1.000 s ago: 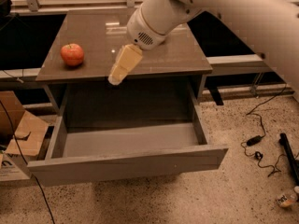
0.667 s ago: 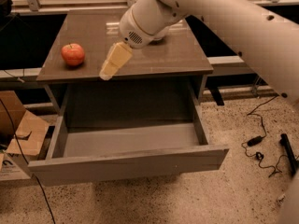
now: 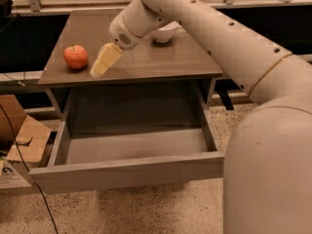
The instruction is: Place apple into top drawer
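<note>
The red-orange apple [image 3: 75, 56] sits on the brown tabletop [image 3: 161, 60] near its left front corner. The top drawer [image 3: 126, 172] below is pulled wide open and holds nothing. My gripper [image 3: 100, 68] hangs over the tabletop just right of the apple, its cream-coloured fingers [image 3: 107, 58] pointing down-left toward the front edge, apart from the apple. The arm comes in from the lower right and fills the right side of the view.
A white bowl [image 3: 165, 32] stands at the back of the tabletop, partly hidden by the arm. Cardboard pieces [image 3: 27, 138] and a black cable [image 3: 29, 174] lie on the speckled floor to the left of the drawer.
My gripper has moved left across the tabletop toward the apple. The apple and the drawer have not moved.
</note>
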